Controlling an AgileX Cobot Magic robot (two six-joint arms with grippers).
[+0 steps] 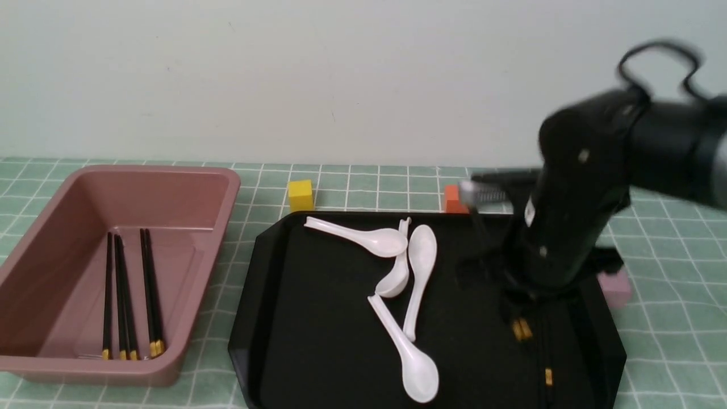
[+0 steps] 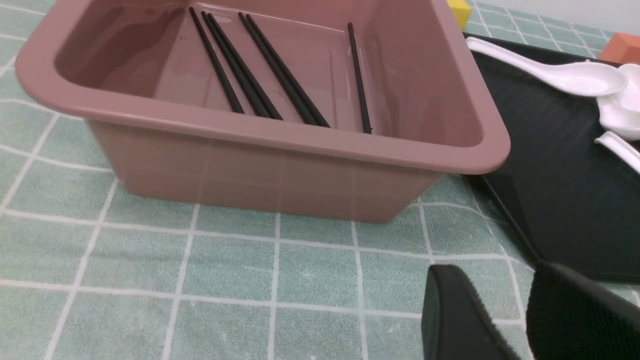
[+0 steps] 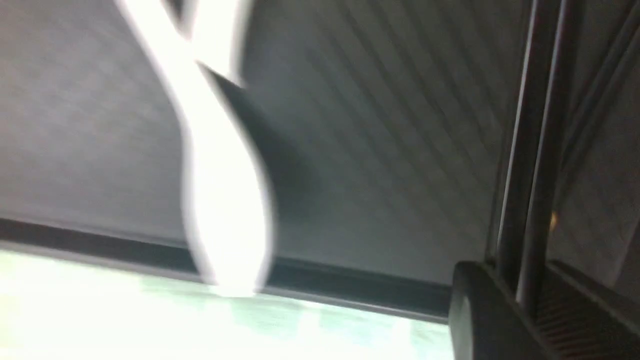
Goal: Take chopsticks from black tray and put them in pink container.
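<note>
Desk (image 1: 213,363) under a green cloth with white grid lines spans my view. On it lies the black tray (image 1: 318,318), and to its left stands the pink container (image 1: 226,199), which looks a little smaller. Above the right part of the tray I have my right end effector (image 3: 520,282), closed on a pair of chopsticks (image 3: 532,165) that lie side by side between its fingers. My left end effector (image 2: 495,295) is open, its fingertips apart and nothing between them, near the container. Six more chopsticks (image 2: 280,70) lie inside the container, as my left wrist view shows, and at least one other chopstick (image 1: 548,352) lies on the tray near its right side. Four white spoons (image 1: 420,372) lie around the tray's middle, two of them crossing near the far edge. Smallest are the blocks: a yellow one (image 1: 300,196) and an orange one (image 1: 454,199) beyond the tray's far edge, and a pink one (image 1: 614,288) just beside its right edge.
</note>
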